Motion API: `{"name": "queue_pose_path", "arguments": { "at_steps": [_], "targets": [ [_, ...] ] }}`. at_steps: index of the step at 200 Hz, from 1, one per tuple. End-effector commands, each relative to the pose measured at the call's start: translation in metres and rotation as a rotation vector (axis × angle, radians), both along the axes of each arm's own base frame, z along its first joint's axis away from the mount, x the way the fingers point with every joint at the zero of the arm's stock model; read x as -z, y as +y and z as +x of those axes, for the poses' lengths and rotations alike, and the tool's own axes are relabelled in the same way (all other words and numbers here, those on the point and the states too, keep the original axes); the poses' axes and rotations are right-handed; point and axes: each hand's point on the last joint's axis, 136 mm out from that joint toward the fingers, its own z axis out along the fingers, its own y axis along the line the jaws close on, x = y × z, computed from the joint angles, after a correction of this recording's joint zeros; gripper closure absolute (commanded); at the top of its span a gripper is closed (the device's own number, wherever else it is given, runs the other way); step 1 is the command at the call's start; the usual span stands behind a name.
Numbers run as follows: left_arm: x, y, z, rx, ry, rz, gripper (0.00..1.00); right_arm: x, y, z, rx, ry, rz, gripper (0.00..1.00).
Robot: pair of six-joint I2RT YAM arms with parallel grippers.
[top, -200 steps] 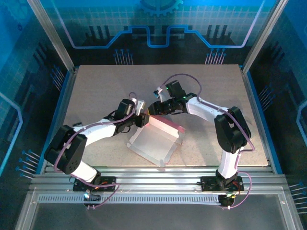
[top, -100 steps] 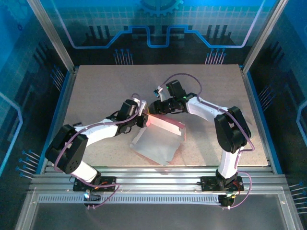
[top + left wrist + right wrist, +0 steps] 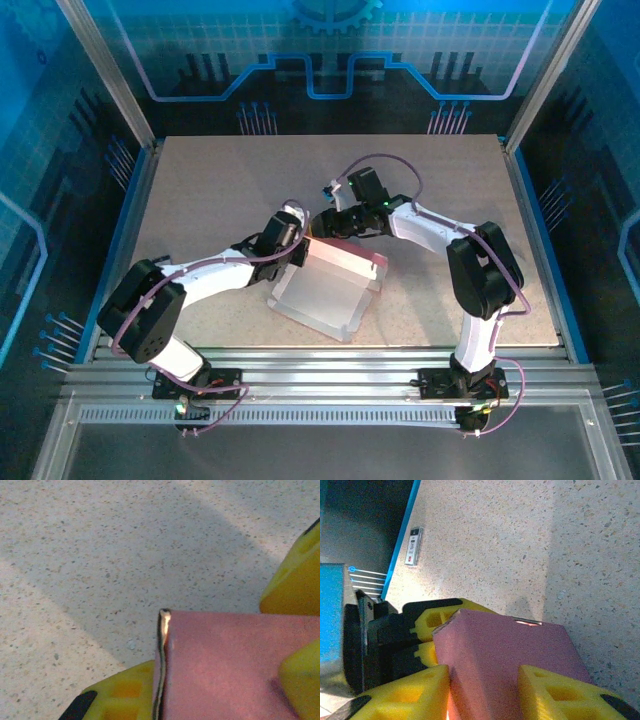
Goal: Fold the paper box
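- The thin pink cardboard paper box [image 3: 325,295], pale on its inner face, sits on the speckled beige table [image 3: 200,190] near the front edge, between the two arms.
- From above, one long pink wall stands up along the far side. The pale base panel slopes toward me from it, with a low raised lip at the near end.
- My left gripper [image 3: 298,248] is at the far left corner of that wall. In the left wrist view the pink panel [image 3: 220,650] runs between the yellow fingers [image 3: 120,695], its doubled edge tight against one of them. I read that as a pinch on the cardboard, jaws only narrowly apart.
- My right gripper [image 3: 322,230] meets the same corner from the far side. In the right wrist view its two yellow fingers [image 3: 405,695] straddle the pink corner [image 3: 505,655], which sits loosely in the gap between them. So it is not clamped on the box, but open with a wider spread.
- Progress, as I judge it: roughly midway. One wall is up and its corner is being formed.
- Left to do, by my reckoning: the side panels and near flap are not yet raised or tucked, and the box is not closed.
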Motion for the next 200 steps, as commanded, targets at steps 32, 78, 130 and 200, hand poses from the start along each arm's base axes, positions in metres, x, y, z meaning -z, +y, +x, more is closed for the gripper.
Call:
{"name": "queue_pose_path", "arguments": {
  "at_steps": [32,78,130,200],
  "targets": [
    [-0.008,0.047,-0.011,-0.268,-0.037,0.042,0.95,-0.036,-0.032,0.003,0.12,-0.036,-0.014,0.39],
    [-0.012,0.084,-0.037,-0.444,-0.03,0.047,0.93,-0.049,-0.079,-0.004,0.25,-0.116,-0.137,0.33],
    [0.0,0.109,-0.063,-0.567,0.022,0.078,0.92,-0.052,-0.111,-0.042,0.32,-0.158,-0.159,0.34],
    [0.004,0.107,-0.073,-0.572,0.114,0.097,0.9,-0.005,-0.101,-0.076,0.345,-0.091,-0.083,0.45]
  ]
}}
